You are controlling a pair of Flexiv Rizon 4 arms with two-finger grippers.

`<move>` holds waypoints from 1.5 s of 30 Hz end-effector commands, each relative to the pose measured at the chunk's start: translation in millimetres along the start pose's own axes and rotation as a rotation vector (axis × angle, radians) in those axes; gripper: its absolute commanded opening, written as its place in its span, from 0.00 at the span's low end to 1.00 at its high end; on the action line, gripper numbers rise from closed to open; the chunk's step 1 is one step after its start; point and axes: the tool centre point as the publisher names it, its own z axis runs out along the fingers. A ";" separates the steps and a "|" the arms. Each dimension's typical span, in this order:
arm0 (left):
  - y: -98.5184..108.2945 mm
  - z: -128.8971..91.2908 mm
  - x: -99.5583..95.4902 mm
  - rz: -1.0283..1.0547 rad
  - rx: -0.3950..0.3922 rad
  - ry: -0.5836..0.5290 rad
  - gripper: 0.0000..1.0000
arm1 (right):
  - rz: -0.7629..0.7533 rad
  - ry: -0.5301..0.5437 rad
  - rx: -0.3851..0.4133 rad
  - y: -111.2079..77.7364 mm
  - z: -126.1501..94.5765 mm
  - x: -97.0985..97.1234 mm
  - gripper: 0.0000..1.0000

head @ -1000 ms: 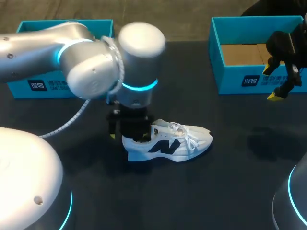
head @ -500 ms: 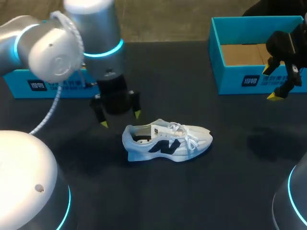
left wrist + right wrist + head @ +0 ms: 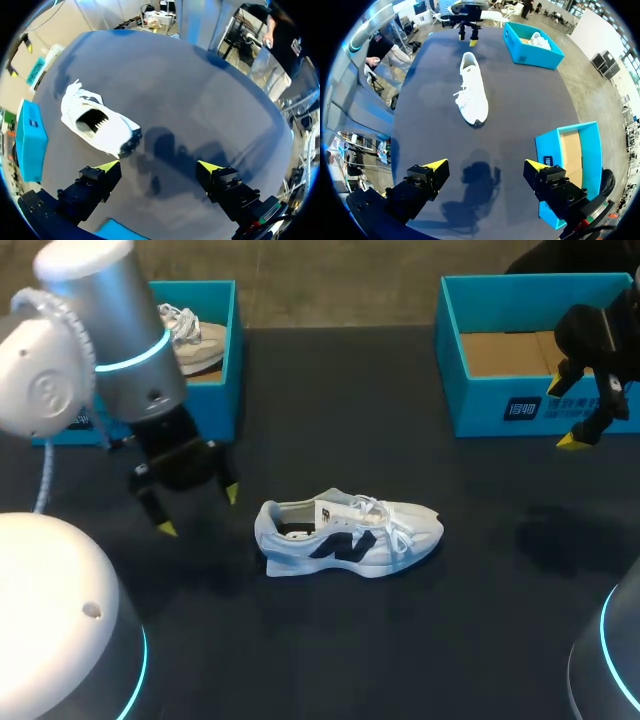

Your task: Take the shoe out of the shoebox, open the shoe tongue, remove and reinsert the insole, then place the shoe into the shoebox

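Two grippers hang, fingers spread wide. Our left gripper [image 3: 199, 511] hovers just left of the white shoe [image 3: 345, 533] standing mid-table; our right gripper [image 3: 485, 164] hangs beside the far-right shoebox [image 3: 500, 405].

The bench [image 3: 450, 620] was dark and matte, with soft shadows on it. At its far left corner stood a blue box [image 3: 210, 405] — open-topped — and inside lay a beige shoe [image 3: 190, 335] with pale laces.
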 end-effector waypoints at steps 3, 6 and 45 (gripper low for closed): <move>5.7 4.6 20.4 0.001 0.020 -0.195 1.00 | 0.001 0.000 0.003 0.4 0.5 -0.4 1.00; 5.7 4.6 20.4 0.001 0.020 -0.195 1.00 | 0.001 0.000 0.003 0.4 0.5 -0.4 1.00; 55.3 13.1 13.7 -0.710 0.570 -0.438 1.00 | 0.001 0.000 0.003 0.4 0.5 -0.4 1.00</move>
